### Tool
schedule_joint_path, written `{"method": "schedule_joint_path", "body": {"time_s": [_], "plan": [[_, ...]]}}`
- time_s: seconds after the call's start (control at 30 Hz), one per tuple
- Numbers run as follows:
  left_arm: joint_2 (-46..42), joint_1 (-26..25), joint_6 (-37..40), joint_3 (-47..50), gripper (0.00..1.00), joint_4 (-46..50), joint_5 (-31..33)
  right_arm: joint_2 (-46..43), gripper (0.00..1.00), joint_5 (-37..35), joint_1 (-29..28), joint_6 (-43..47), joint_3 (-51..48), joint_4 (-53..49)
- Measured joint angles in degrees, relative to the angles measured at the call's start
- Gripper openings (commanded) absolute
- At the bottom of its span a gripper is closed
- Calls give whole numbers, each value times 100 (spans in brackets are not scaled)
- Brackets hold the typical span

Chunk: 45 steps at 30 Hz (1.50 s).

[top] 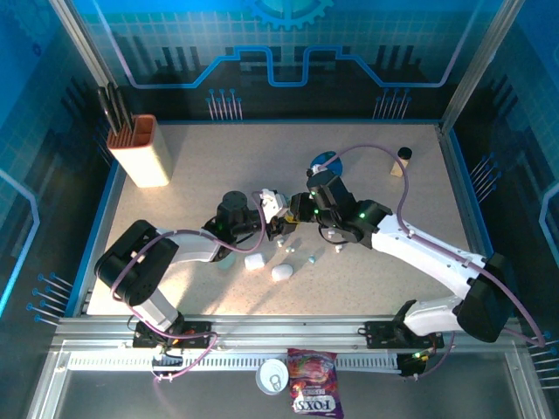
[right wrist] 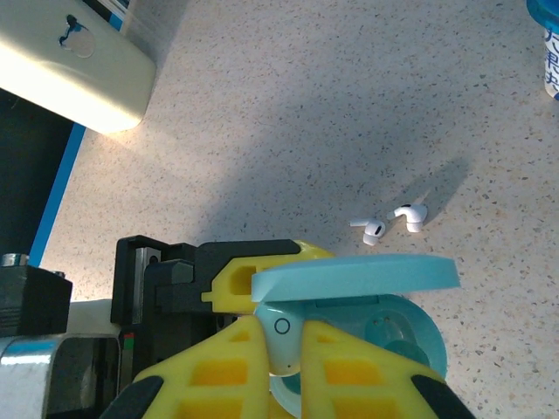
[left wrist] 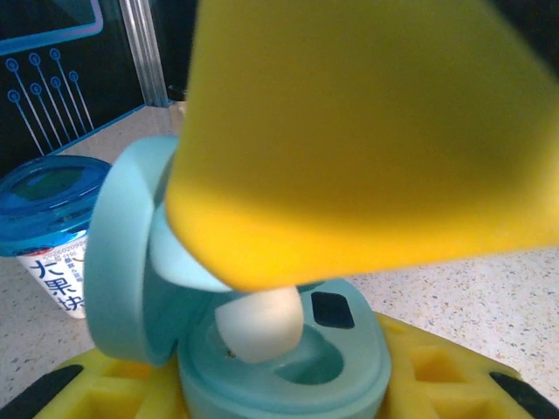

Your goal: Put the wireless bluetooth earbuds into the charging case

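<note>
Three earbuds (right wrist: 373,230) can be counted up close, two white and one paler. There is one open teal case (right wrist: 367,278) and, it seems from above, two white cases (top: 255,260). One knife block (top: 144,153), one blue-lidded cup (left wrist: 48,209), one can (top: 272,375), one snack packet (top: 314,393)

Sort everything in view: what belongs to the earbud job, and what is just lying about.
Job: open teal case, held earbud, two loose white earbuds, white cases.
Lying about: knife block, blue-lidded cup, snack bag, can.
</note>
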<state>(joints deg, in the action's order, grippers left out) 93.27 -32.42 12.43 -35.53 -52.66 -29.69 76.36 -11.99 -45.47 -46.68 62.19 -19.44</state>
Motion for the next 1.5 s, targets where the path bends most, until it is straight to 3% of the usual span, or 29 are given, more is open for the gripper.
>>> {"method": "schedule_joint_path", "body": {"time_s": [0.57, 0.7, 0.83, 1.07, 1.3, 1.5], "plan": [[-2, 0, -2, 0, 38, 39, 44, 107, 15, 184, 7, -39, -146, -44], [-33, -2, -2, 0, 38, 118, 42, 114, 32, 249, 7, -44, -146, -57], [-44, 0, -35, 0, 38, 96, 57, 52, 39, 308, 7, 9, -151, -66], [-109, 0, -114, 2, 38, -26, 136, -898, 48, 155, 31, 28, -669, -37], [-498, 0, -343, 155, 39, -37, 286, -2164, 50, -2, 205, -57, -1810, -59], [-1187, 0, -802, 509, 39, 79, 343, -2140, 49, 232, 269, -481, -2479, -151]]}}
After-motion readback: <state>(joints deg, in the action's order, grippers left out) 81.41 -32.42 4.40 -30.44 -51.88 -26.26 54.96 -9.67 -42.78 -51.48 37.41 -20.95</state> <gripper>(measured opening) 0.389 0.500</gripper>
